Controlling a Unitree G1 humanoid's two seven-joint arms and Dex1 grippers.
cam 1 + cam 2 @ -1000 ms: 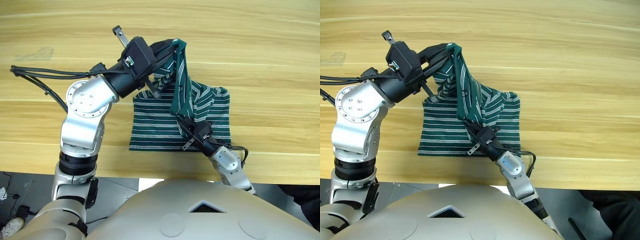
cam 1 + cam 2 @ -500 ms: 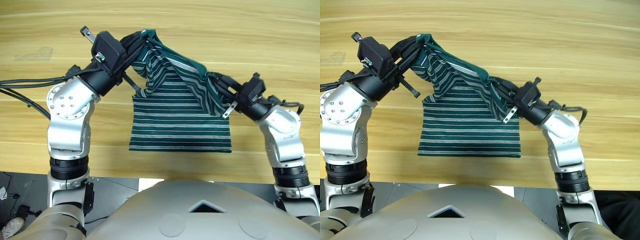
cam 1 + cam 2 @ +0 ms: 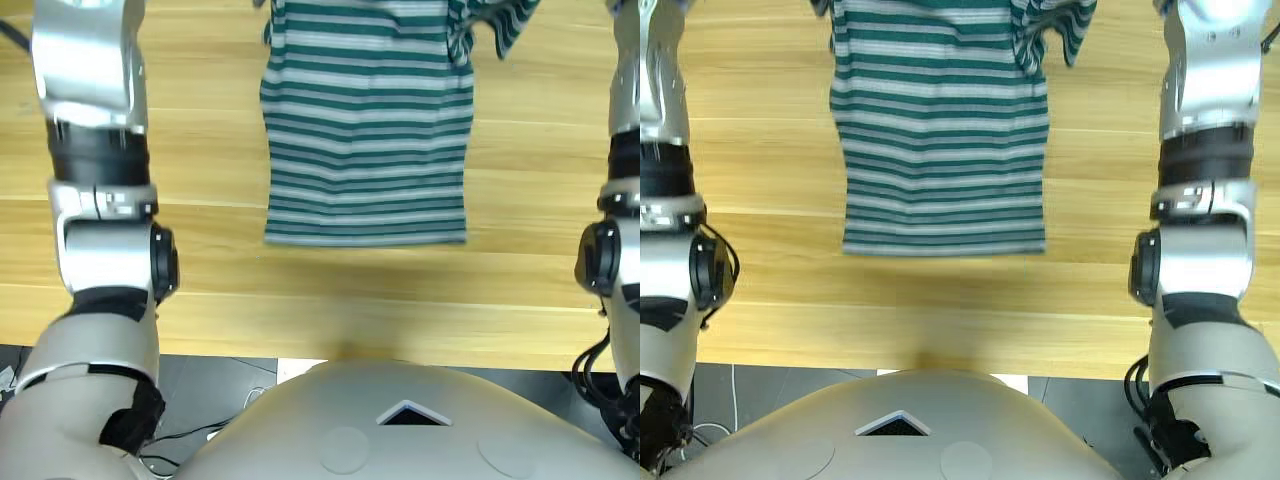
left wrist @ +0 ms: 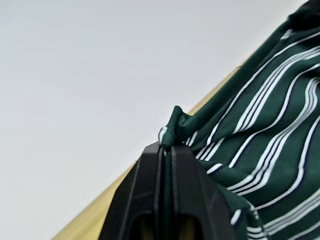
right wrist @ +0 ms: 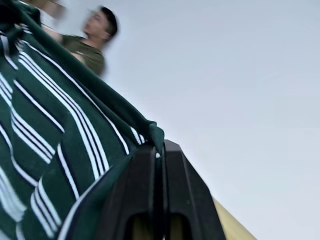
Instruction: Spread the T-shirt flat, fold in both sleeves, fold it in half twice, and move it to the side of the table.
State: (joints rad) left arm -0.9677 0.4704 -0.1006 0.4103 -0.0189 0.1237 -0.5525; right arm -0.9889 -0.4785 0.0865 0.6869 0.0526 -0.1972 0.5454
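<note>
1. Left eye view: we see the T-shirt hanging lengthwise between the robot's two arms. Its top runs out past the upper edge, and its hem sits level across the bottom.
2. The shirt is dark green with pale stripes. We see its body hanging smooth and open, while a sleeve dangles crumpled at the upper corner on the robot's right.
3. Behind the shirt is the wooden table. A soft shadow lies on the wood just under the hem, and we cannot tell whether the hem touches the wood.
4. The left arm stands upright to the left of the shirt and the right arm to its right, each apart from the cloth at this height.
5. In the left wrist view, the left gripper has its two black fingers pressed together. A bunched corner of the shirt is pinched between the tips, and the striped cloth spills away from them.
6. In the right wrist view, the right gripper looks the same to us, its fingers closed tight on a fold of the shirt's edge.
</note>
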